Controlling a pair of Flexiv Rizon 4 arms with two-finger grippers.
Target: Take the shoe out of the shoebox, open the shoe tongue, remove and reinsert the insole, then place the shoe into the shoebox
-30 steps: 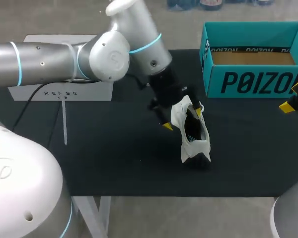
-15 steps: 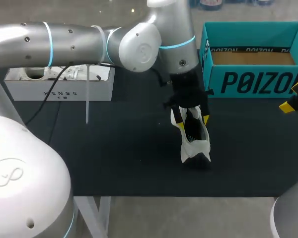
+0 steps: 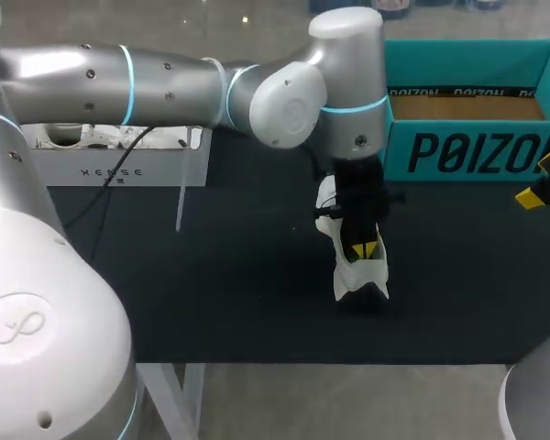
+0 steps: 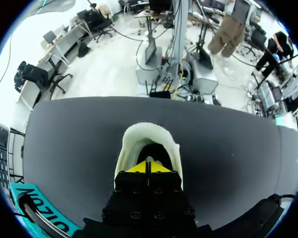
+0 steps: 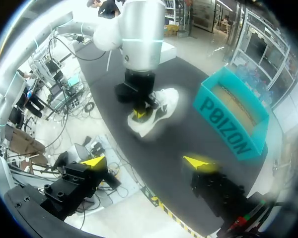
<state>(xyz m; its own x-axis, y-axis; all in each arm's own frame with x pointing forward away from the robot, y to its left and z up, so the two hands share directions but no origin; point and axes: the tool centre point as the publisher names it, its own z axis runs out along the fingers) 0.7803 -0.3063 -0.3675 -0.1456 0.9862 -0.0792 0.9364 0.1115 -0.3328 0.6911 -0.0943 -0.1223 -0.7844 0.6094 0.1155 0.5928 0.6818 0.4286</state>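
At the left of the head view a white box [image 3: 119, 165] sits along the far edge of the black table [image 3: 211, 284], well apart from the work. The left arm [image 3: 165, 78] enters from the upper left and extends past the middle. Its wrist is turned steeply down, so the left gripper [image 3: 362, 247] stands in the mouth of the white shoe [image 3: 359, 275].

The shoe rests on the table just right of centre, out of its box. In the left wrist view the two yellow tips are pressed together with only a seam between them, sunk into the opening, the white collar curving round ahead of them. Pinched like that they may be nipping the insole, but the dark interior hides whether anything lies between them. The steep entry suits reaching down to the footbed.

The teal shoebox [image 3: 467, 151] stands open in the upper right, near the shoe, its cardboard floor showing, handy for the return. At the right edge the right gripper [image 3: 536, 191] hangs with its fingers spread wide and holding nothing. It is well apart from the shoe, probably to leave the left arm room.
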